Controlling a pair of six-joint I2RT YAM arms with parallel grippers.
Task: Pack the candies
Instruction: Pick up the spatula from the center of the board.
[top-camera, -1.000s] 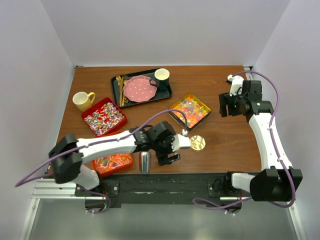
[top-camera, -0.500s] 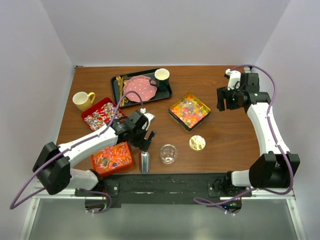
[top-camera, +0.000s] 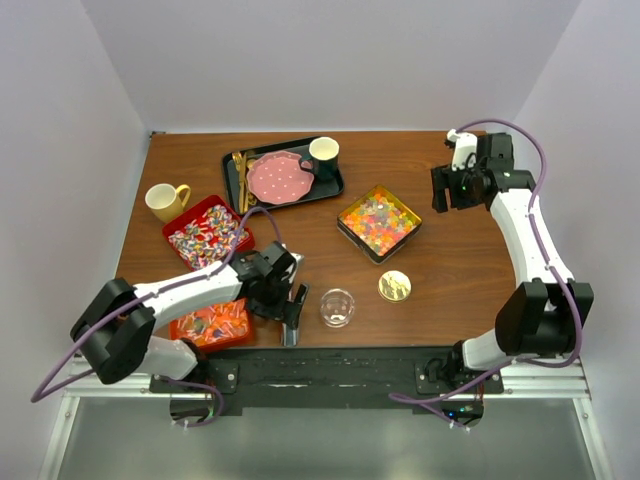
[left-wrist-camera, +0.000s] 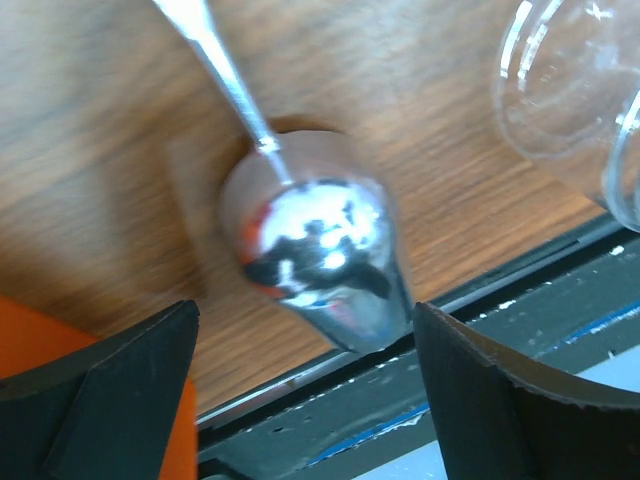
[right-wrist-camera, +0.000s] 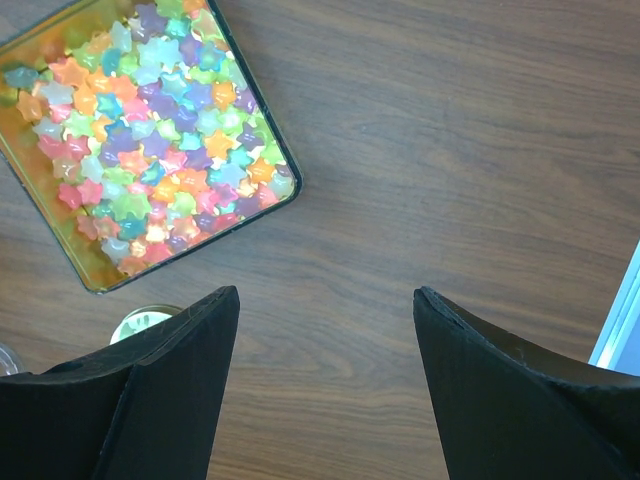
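Down at the near edge of the table (top-camera: 460, 270), the left gripper (left-wrist-camera: 305, 312) is standing wide open and holding nothing. Its two black fingers (left-wrist-camera: 110, 395) are flanking the bowl of a metal scoop (left-wrist-camera: 318, 250), with bare wood showing on either side of it. The scoop is lying on the brown wood-grain surface, its rounded bowl mirror-bright and its thin straight handle running away from the camera. A clear round jar (left-wrist-camera: 565, 100) is standing just beside it, uncapped, and the corner of an orange tray (left-wrist-camera: 25, 345) is sitting near the other finger.

The right gripper (right-wrist-camera: 325, 300) is likewise gaping, with nothing between its fingers, and is hovering over bare wood near the far right corner. Below it a square gold tin (right-wrist-camera: 70, 240) is holding the star candies (right-wrist-camera: 150, 140), small glossy pieces in yellow, orange, green, pink and purple. A round gold lid (right-wrist-camera: 145, 322) is lying flat near the tin's corner, apart from the jar.

The orange-red candies (top-camera: 215, 322) are lying in the orange tray, partly hidden under the left arm. The wrapped candies (top-camera: 207, 237), purple, pink and white, are filling a red tray (top-camera: 172, 232) behind it. A yellow mug (top-camera: 166, 201) is standing beside that tray. Farther back, a black tray (top-camera: 330, 185) is carrying a pink dotted plate (top-camera: 278, 178), a dark cup (top-camera: 323, 152) and gold cutlery (top-camera: 240, 180).
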